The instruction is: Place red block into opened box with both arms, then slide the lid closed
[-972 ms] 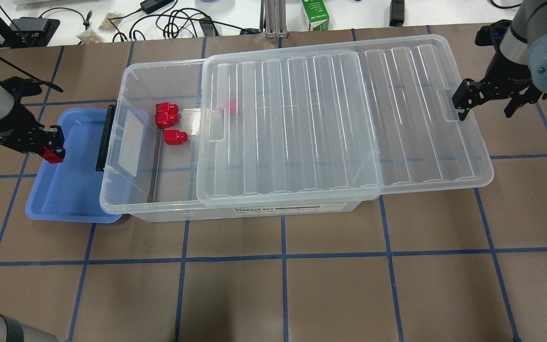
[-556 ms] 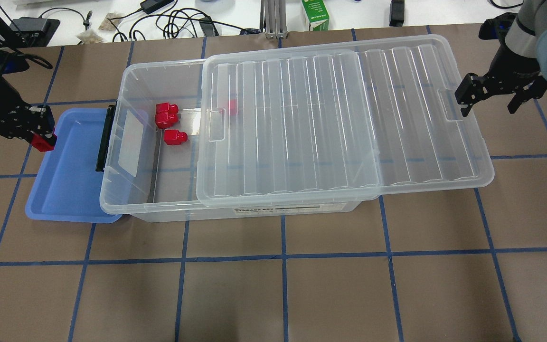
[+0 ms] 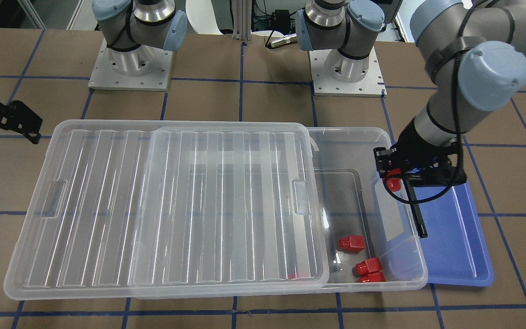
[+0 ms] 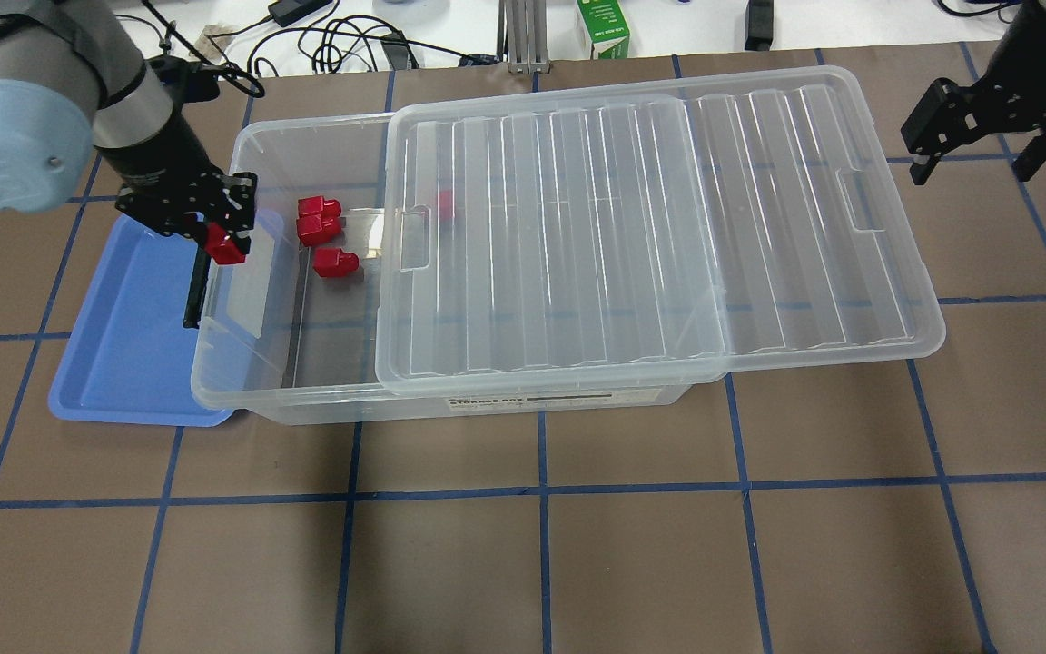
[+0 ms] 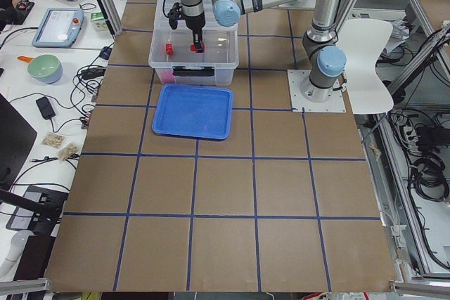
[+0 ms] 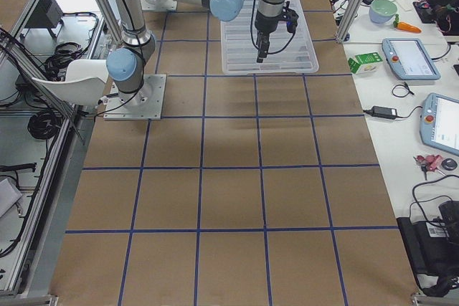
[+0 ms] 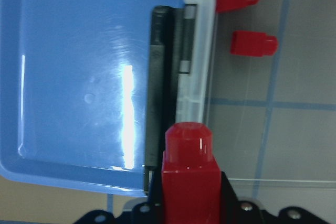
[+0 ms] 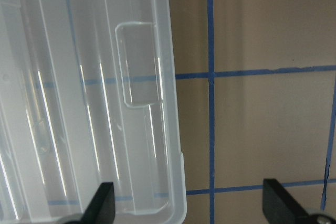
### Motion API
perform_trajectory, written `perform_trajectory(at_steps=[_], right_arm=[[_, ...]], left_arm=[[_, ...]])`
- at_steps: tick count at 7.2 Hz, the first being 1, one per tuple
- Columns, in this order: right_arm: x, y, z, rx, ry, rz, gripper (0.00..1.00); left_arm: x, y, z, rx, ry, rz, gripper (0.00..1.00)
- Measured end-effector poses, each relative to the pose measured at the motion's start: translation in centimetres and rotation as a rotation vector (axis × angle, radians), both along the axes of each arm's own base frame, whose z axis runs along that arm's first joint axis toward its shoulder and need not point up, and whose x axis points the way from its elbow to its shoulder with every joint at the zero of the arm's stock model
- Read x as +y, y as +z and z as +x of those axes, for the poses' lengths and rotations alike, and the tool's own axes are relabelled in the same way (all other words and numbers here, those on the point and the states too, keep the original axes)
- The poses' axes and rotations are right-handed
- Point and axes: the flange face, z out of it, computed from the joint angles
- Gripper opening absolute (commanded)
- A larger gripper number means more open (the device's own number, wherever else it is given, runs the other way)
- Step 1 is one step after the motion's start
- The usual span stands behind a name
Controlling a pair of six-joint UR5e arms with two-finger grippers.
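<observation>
My left gripper [image 4: 223, 234] is shut on a red block [image 4: 226, 246], held above the left short rim of the box [image 4: 305, 134], over its black bar [image 4: 197, 286]. In the left wrist view the red block [image 7: 189, 169] points stub-up above that black bar [image 7: 158, 77]. Three more red blocks [image 4: 319, 218] lie in the box's uncovered left end, and another shows dimly under the lid [image 4: 650, 227]. The lid covers most of the box and overhangs its right end. My right gripper [image 4: 972, 150] stands open beyond the lid's right edge, apart from the lid [image 8: 79, 103].
A blue tray [image 4: 119, 354] sits partly under the box's left end. A green carton [image 4: 603, 27] and cables lie past the table's far edge. Both arm bases [image 3: 130, 68] stand behind the box in the front-facing view.
My left arm has carried the red block rightward from the tray's left edge to over the box's left rim. My right gripper has drifted farther back and right from the lid's tab.
</observation>
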Motion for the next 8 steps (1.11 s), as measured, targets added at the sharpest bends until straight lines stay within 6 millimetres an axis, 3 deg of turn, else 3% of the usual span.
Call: perform_trajectory(at_steps=[1, 3, 6, 8], right_arm=[[1.8, 1.9, 0.5, 0.0, -0.001, 0.002, 1.0], [3.7, 3.6, 1.1, 0.001, -0.003, 0.005, 1.0], [4.0, 3.2, 1.2, -0.016, 0.001, 0.013, 1.0], [4.0, 3.3, 1.1, -0.013, -0.007, 0.009, 1.0]], left_arm=[[0.1, -1.2, -2.0, 0.003, -0.003, 0.006, 0.0], [0.8, -4.8, -3.3, 0.009, -0.013, 0.023, 0.0], [1.5, -9.4, -3.5, 0.009, -0.018, 0.002, 0.0], [1.3, -11.4, -3.6, 0.01, -0.013, 0.013, 0.0]])
